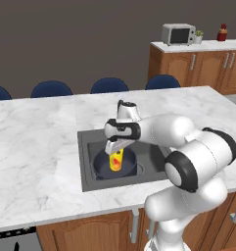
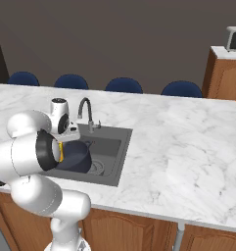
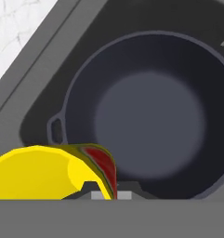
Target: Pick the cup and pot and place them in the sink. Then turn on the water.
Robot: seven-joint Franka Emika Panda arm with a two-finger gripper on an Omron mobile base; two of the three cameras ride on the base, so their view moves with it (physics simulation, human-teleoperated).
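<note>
We see the two-finger gripper over the rectangular dark grey recessed sink, fingers pinching the small yellow tumbler w/ red-orange mark, held above the wide round dark navy pot. That pot sits inside the basin, left of the drain. Curved gooseneck metal faucet stands at the far rim on the white marble counter.

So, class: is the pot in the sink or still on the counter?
In the sink. The pot sits inside the sink, below the counter, with the cup over it.
</note>
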